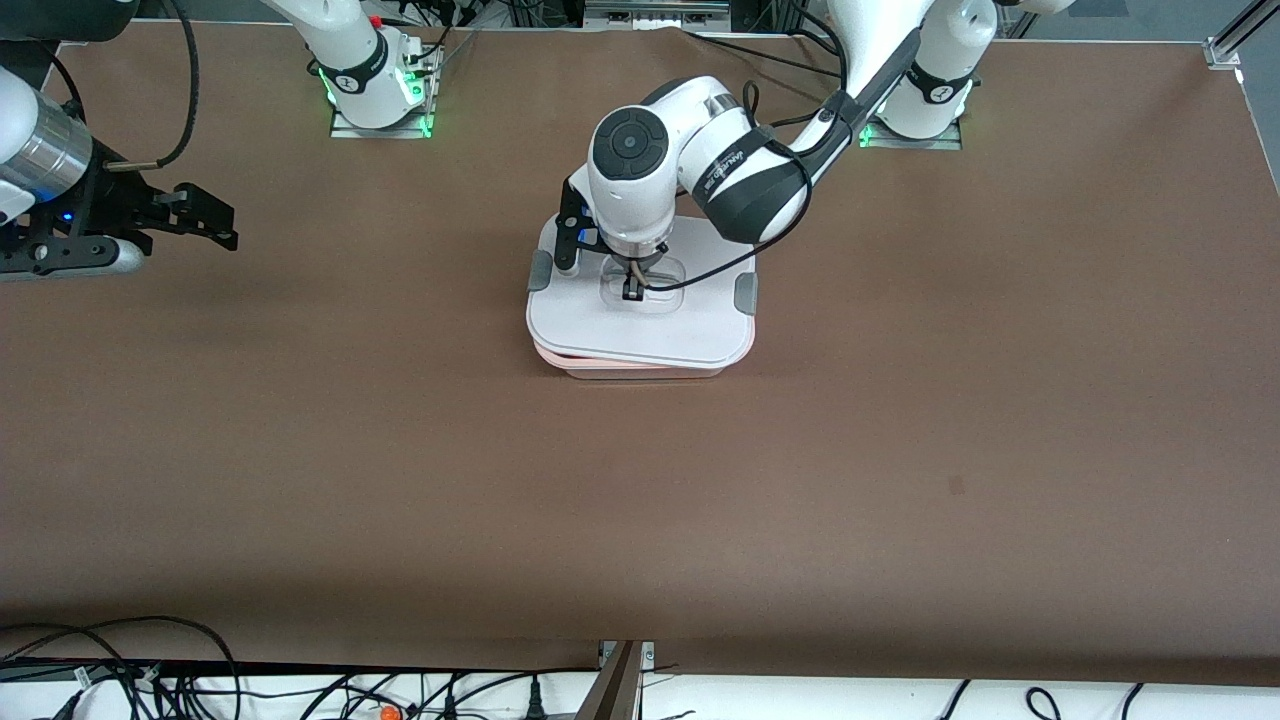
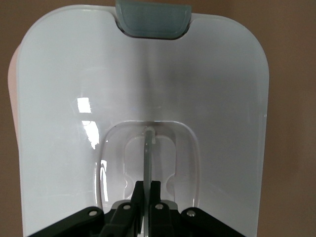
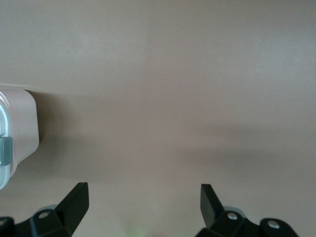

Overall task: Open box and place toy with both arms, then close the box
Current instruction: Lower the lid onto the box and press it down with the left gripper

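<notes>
The box (image 1: 640,368) stands mid-table, a pinkish tub under a white lid (image 1: 690,320) with grey side clips (image 1: 745,293). The tub's pink rim shows under the lid's edge nearer the front camera. My left gripper (image 1: 633,292) points straight down over the lid's centre. In the left wrist view the left gripper (image 2: 148,185) is shut on the thin upright handle (image 2: 147,153) in the lid's recess. My right gripper (image 1: 225,225) hangs open and empty over bare table toward the right arm's end, well apart from the box. The toy is out of view.
The right wrist view shows the right gripper (image 3: 143,190) over brown table, with a corner of the box (image 3: 19,123) at the picture's edge. Cables (image 1: 120,670) lie along the table's edge nearest the front camera. The arm bases (image 1: 375,95) stand along the table's edge farthest from that camera.
</notes>
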You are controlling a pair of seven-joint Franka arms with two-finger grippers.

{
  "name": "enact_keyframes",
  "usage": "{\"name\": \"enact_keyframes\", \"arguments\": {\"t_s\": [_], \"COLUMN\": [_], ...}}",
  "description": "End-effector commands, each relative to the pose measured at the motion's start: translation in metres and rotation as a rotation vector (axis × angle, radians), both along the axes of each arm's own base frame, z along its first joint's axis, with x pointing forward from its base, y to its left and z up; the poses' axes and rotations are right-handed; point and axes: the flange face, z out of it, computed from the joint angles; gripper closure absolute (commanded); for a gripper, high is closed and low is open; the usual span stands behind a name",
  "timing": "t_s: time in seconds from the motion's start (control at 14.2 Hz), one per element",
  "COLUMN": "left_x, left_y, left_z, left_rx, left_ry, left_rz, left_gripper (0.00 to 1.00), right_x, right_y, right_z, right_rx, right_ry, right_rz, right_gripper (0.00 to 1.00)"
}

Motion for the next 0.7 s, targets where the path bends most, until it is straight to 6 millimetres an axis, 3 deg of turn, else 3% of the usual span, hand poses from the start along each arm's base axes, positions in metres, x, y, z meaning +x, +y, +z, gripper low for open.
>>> {"name": "enact_keyframes", "arguments": {"t_s": [0.0, 0.28, 0.63], "left_x": [0.000, 0.000, 0.002], "left_y": [-0.006, -0.004, 0.000], "left_z": [0.002, -0.001, -0.003], "left_rx": [0.011, 0.033, 0.041], "left_ry": [-0.027, -0.032, -0.029], "left_rz": [0.009, 0.086, 0.093], "left_gripper": [1.00, 1.00, 1.00], "right_x": [0.000, 0.011, 0.004], "right_y": [0.001, -0.002, 0.001], "right_z": [0.014, 0.017, 0.012], "right_rx": [-0.005, 0.000, -0.015], "right_ry": [-0.022, -0.045, 0.007], "right_rz": [0.011, -0.016, -0.010], "right_gripper": [0.00, 0.00, 0.00]}}
